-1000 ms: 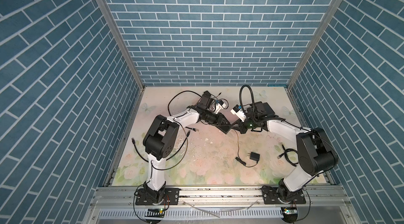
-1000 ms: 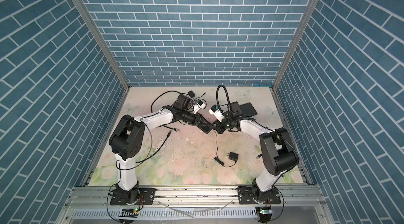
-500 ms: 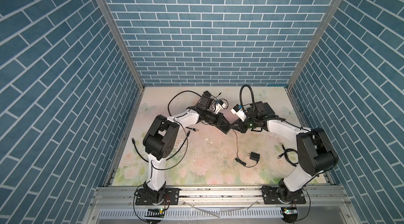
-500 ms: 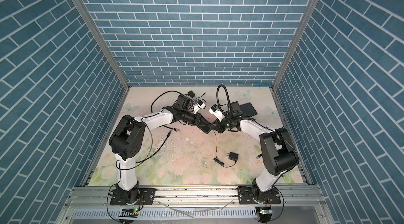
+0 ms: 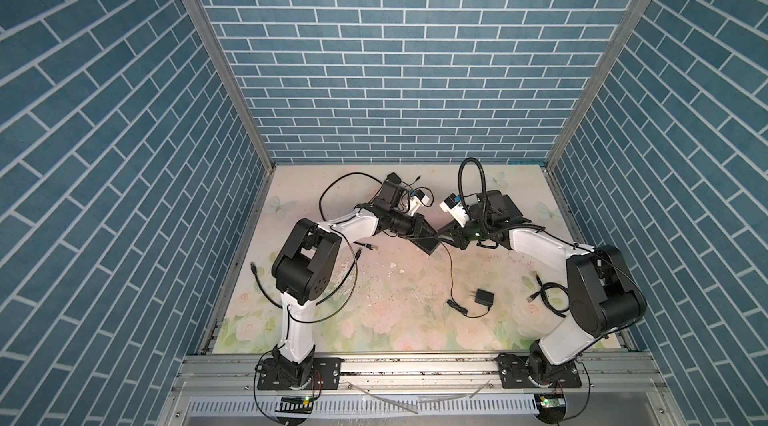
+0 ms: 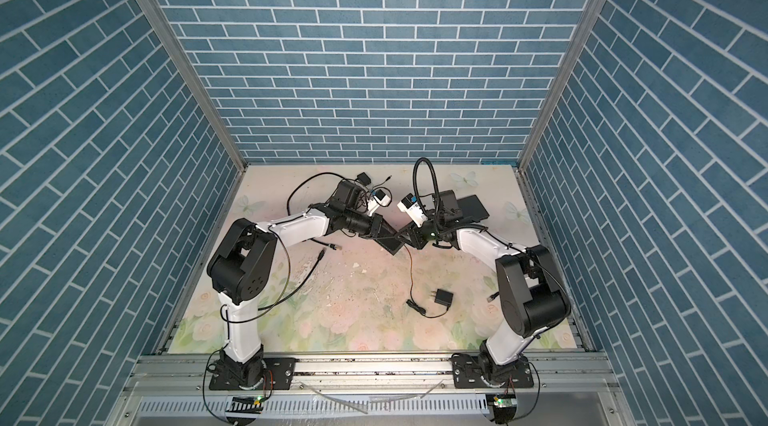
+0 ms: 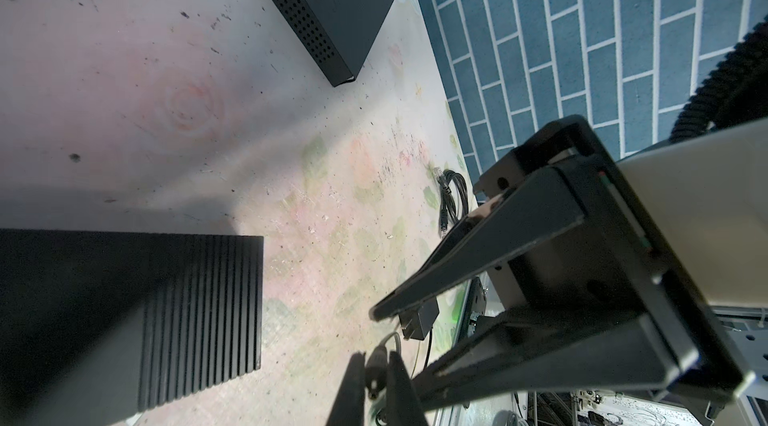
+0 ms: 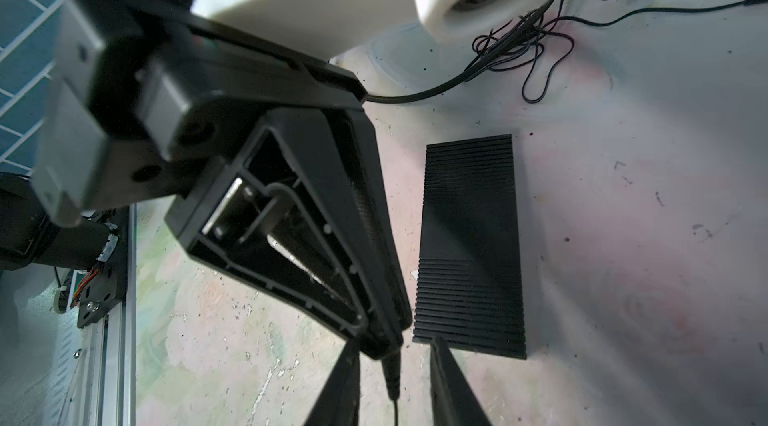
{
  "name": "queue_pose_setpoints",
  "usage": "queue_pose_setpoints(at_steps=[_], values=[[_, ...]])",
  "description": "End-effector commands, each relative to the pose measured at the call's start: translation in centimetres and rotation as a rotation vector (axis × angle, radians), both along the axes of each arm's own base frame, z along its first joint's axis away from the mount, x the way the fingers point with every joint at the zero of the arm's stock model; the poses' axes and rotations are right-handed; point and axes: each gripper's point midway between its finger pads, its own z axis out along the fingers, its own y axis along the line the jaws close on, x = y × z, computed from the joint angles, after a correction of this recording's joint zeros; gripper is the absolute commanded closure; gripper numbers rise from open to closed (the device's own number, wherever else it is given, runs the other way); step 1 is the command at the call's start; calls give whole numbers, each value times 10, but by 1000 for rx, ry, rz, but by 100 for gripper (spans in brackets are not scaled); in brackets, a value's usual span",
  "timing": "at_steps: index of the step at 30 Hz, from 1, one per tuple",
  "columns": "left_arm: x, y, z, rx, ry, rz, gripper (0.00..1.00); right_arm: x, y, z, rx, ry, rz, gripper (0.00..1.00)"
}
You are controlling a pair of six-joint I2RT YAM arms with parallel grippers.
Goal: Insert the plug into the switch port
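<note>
**Plug handed across to the left gripper**

Over the last second the two arms traded roles. The left gripper (image 7: 376, 361) has closed down and now pinches the plug (image 8: 392, 374) at its very tips. The right gripper (image 8: 393, 341) has let go, and its fingers now stand apart on either side of the plug without touching it. I read this as the handover just completed: the left arm carries the plug for the insertion, and the right arm should back away before anything else moves.

The plug hangs above the tabletop (image 5: 374, 278) in the middle of the cell, just beside the near end of the ribbed black switch (image 8: 469, 245), which lies flat. I cannot see the port from any view, so alignment is still unknown.

The plug itself is a small dark barrel, mostly hidden between the fingers, with a short stub sticking out beyond them. A thin cord (image 5: 451, 274) trails from it down to the black wall adapter (image 5: 484, 298), which lies well apart on the tabletop. The cord has slack, so I expect little pull on the grip. I cannot tell which way the tip points.
</note>
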Motion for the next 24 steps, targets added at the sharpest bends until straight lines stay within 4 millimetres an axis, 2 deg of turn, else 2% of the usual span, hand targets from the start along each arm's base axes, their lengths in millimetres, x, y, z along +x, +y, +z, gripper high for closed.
queue_pose_setpoints(at_steps=[1, 7, 17, 24], values=[[-3, 0, 10, -25, -15, -10, 88, -1, 2, -2, -3, -20, 23, 72], [-4, 0, 16, -41, -14, -9, 88, -3, -1, -10, -32, -27, 28, 74], [-3, 0, 21, -46, -11, 2, 88, -15, -4, -15, -44, -49, 48, 71], [-3, -1, 23, -50, -13, -2, 88, -6, -2, -14, -38, -76, 19, 75]])
